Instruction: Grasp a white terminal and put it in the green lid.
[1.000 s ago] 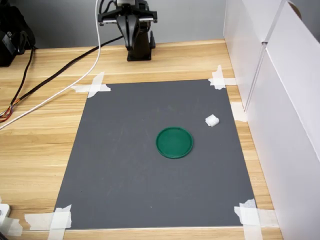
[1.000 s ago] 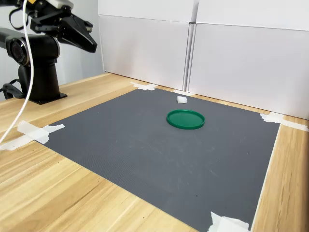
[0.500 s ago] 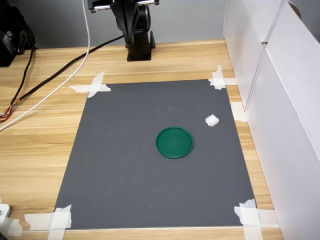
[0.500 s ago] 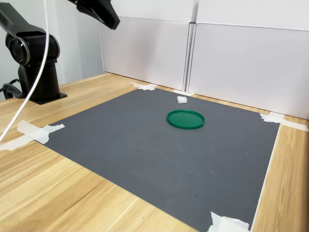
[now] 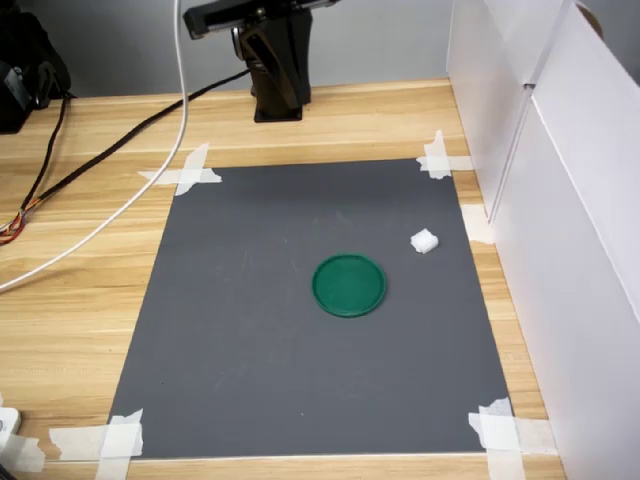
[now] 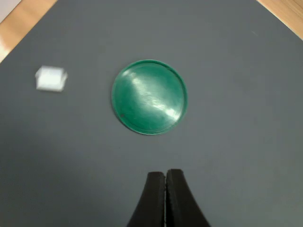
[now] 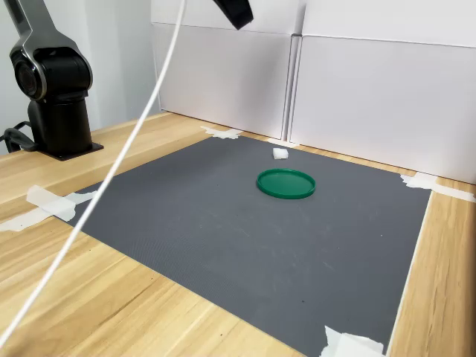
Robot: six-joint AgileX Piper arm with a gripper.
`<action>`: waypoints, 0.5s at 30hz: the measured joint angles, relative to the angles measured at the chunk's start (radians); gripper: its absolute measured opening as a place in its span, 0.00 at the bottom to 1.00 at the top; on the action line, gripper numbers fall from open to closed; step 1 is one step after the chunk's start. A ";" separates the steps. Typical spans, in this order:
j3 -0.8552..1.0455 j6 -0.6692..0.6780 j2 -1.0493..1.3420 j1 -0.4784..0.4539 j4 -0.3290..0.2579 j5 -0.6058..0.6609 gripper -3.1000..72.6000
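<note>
On the dark grey rectangular mat (image 5: 300, 300), taped at its corners to the pale wooden table (image 5: 90, 290), we record nearest in the first exterior view a round, flat, dark green plastic lid (image 5: 349, 285), empty. Just beyond it, towards the first exterior view's right and apart from it, we list one tiny white blocky plastic terminal (image 5: 424, 241). In the wrist view we note the black gripper (image 6: 166, 176), fingers pressed together, gripping nothing, above the mat.
</note>
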State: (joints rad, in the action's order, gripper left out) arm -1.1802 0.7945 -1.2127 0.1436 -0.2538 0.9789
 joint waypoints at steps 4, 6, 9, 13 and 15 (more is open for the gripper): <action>-0.082 0.029 -0.071 0.097 0.061 0.060 0.01; -0.107 0.029 -0.097 0.144 0.093 0.070 0.01; -0.120 0.029 -0.124 0.200 0.125 0.075 0.01; -0.121 0.028 -0.161 0.268 0.160 0.055 0.01; -0.121 0.017 -0.179 0.303 0.178 0.042 0.01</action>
State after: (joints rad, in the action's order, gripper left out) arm -1.3011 0.8114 -1.3919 0.4466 -0.0758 1.0210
